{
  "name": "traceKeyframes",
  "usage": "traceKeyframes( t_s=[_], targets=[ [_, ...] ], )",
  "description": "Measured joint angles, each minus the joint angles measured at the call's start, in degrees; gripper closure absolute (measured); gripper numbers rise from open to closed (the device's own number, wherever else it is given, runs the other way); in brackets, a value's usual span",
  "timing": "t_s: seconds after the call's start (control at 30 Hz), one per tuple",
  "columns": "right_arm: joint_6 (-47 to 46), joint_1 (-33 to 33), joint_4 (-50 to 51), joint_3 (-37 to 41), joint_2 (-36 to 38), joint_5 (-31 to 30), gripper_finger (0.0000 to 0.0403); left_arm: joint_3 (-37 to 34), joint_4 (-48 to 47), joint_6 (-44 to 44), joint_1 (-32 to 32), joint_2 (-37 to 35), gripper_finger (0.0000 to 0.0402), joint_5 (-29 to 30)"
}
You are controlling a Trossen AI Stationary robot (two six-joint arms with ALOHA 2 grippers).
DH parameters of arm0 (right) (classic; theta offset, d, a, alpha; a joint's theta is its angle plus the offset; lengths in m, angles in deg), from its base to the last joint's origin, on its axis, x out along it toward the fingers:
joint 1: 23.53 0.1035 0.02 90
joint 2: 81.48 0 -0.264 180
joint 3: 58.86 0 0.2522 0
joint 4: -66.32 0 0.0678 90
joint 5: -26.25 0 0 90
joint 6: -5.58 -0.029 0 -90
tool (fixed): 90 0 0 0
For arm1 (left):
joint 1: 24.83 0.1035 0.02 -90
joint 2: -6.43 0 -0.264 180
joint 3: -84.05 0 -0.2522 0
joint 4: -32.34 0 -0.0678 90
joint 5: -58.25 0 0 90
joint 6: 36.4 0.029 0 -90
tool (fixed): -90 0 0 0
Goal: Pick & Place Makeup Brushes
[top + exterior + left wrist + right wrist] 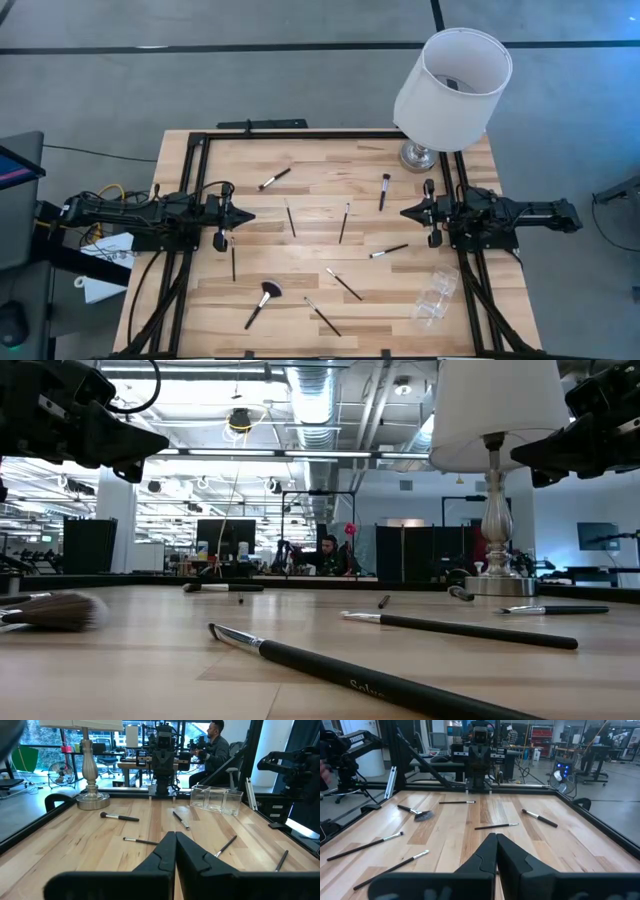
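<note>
Grey concrete floor (300, 25) crossed by dark lines around the wooden table (310, 260), white-shaded lamp (452, 75) on a silver base at the table's far corner, behind the lamp an open office with exposed ceiling ducts (320, 400), strip lights, dark monitors (225, 540), a seated person (327, 555) at desks.

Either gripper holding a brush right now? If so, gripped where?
Nothing held. Left gripper and right gripper are both shut on nothing; the thin black-handled makeup brushes lie loose on the table.

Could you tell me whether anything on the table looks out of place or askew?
The brushes lie scattered at all angles across the table, none in the clear box. The lamp seems to lean in the high view but stands upright in the low view.
</note>
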Motion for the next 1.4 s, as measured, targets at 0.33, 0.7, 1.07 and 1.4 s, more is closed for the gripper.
traceKeyframes(
  t_s=[0.33, 0.7, 1.07, 1.4],
  targets=[
    [0.0, 0.0, 0.0, 0.0, 0.0, 0.0, 0.0402, 0.0, 3.7, -17.4, 0.0, 0.0, 0.0396, 4.2],
    [0.0, 0.0, 0.0, 0.0, 0.0, 0.0, 0.0402, 0.0, 20.0, -10.3, 0.0, 0.0, 0.0396, 12.7],
    [-3.0, -0.7, -10.8, 0.3, 0.1, -1.4, 0.0402, 0.0, 34.4, -14.3, 0.0, 3.4, 0.0396, 8.8],
    [-9.8, -0.7, -28.6, 0.1, 0.0, -1.5, 0.0402, 13.1, 30.6, -14.6, -5.8, 29.5, 0.0396, 0.7]
  ],
)
